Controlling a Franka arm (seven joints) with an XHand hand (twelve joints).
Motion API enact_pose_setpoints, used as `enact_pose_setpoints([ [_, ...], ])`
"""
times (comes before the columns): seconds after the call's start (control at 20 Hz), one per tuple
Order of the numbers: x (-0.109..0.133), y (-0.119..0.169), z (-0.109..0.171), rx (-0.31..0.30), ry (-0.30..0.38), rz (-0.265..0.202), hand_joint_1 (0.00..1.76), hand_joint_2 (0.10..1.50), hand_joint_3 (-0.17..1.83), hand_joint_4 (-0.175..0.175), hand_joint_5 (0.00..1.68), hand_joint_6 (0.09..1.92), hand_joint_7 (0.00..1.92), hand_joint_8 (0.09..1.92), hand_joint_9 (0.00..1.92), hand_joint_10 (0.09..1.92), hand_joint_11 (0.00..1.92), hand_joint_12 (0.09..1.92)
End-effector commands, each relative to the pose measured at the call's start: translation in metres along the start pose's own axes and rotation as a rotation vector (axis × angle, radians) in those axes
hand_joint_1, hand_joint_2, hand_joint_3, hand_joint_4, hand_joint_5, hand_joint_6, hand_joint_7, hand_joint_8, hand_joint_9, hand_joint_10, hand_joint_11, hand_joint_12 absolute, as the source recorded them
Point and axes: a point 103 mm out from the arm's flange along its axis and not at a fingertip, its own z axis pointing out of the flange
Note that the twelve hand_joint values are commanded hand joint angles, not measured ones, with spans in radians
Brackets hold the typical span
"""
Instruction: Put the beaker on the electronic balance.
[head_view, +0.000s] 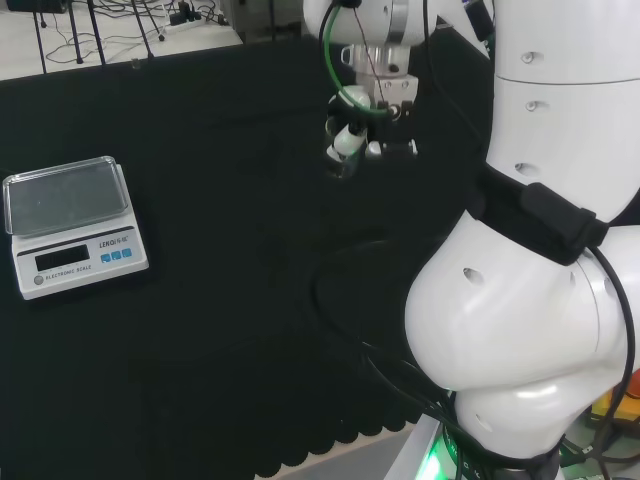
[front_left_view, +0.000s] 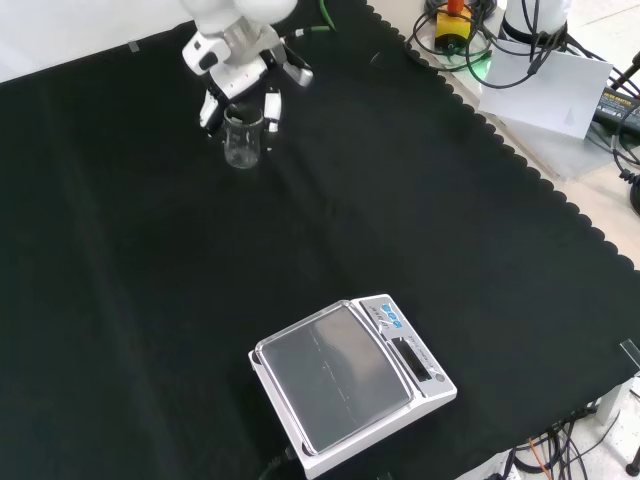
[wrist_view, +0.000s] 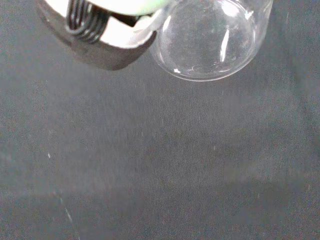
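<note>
Beaker (front_left_view: 243, 140): clear glass, upright, seen against the black cloth of the counter (front_left_view: 420, 220), in the front view directly below the hand (front_left_view: 240, 70). The hand is lowered over it from above, its black and white fingers (front_left_view: 272, 108) hanging down on either side of the rim. Whether the fingers touch the glass cannot be told.

Front view: the hand enters from the top edge, with the beaker between its fingertips. The electronic balance (front_left_view: 350, 385) is set well apart from the hand, toward the near edge of the counter, its pan bare and its display panel turned to the view's right.

Head view: the hand (head_view: 365, 135) is seen beyond the large white arm links (head_view: 540, 250), pointing down at the cloth, with a green cable (head_view: 335, 60) looped above it. The beaker is barely made out here against the dark cloth. The electronic balance (head_view: 72, 225) is placed far to the left of the hand, display side toward the camera.

Wrist view: the beaker (wrist_view: 212, 37) is shown from above, close, as a round clear shape through which the cloth is seen; nothing can be made out inside. A black and white part of the hand (wrist_view: 100, 35) lies just beside its wall.

Writing: print is borne on the balance's front panel and is not read off.
</note>
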Motion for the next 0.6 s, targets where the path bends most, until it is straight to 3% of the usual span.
enact_pose_setpoints([
  [0.05,0.006,-0.006,-0.028,-0.028,-0.021,-0.01,1.36,0.81,0.77,-0.103,0.71,1.48,0.75,1.57,1.06,1.26,1.28,0.87],
  [0.35,0.028,-0.002,-0.036,-0.024,-0.012,-0.071,1.36,0.79,0.8,-0.107,0.72,1.48,0.76,1.57,1.07,1.26,1.28,0.88],
  [0.6,0.071,0.008,-0.045,-0.011,-0.034,-0.183,1.37,0.78,0.83,-0.109,0.73,1.47,0.77,1.58,1.07,1.26,1.28,0.88],
])
